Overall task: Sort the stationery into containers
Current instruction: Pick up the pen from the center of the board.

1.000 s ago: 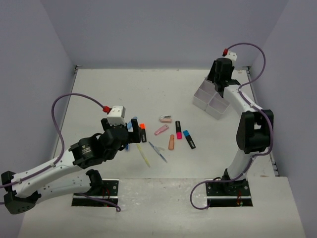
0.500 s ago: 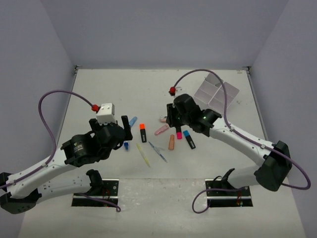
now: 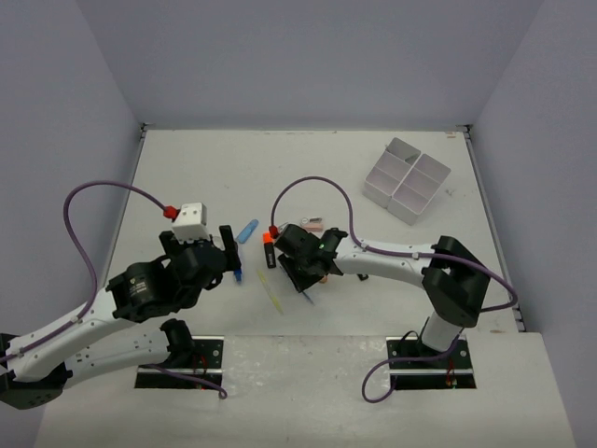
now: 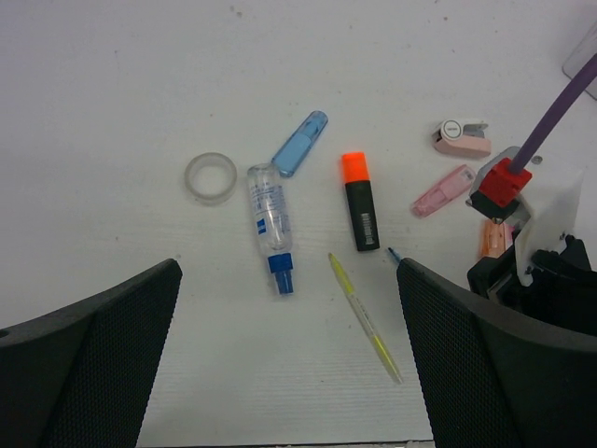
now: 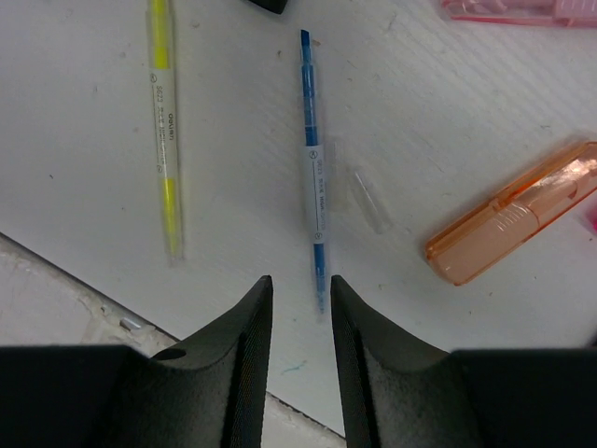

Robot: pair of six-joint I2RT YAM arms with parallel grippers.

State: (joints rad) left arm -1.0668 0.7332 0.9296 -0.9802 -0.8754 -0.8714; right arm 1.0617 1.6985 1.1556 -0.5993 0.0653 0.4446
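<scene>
- Right gripper (image 5: 300, 285) is hanging low over the middle of the table (image 3: 187, 177); its jaws are standing a narrow gap apart and gripping nothing; the near end of the thin blue pen (image 5: 312, 159) is lying in that gap.
- Left gripper (image 4: 287, 275) is hovering wide open and empty above the left part of the scattered stationery.
- White tray (image 3: 408, 180), divided into four compartments, is sitting at the far right of the table, well apart from both grippers.
- Orange-capped highlighter (image 4: 360, 201) is lying with its cap pointing far, just left of the right arm.
- Clear bottle (image 4: 269, 224) is lying left of that highlighter, its blue cap pointing near; a translucent blue marker (image 4: 300, 143) is lying tilted just beyond its far end.
- Translucent orange piece (image 5: 513, 224) is lying right of the blue pen, apart from it.
- Yellow pen (image 5: 163, 121) is lying left of the blue pen, roughly parallel to it.
- Tape roll (image 4: 210, 177) is lying flat just left of the bottle.
- Pink eraser (image 4: 443, 189) is lying right of the highlighter; a pink dispenser (image 4: 462, 138) is sitting just beyond it.
</scene>
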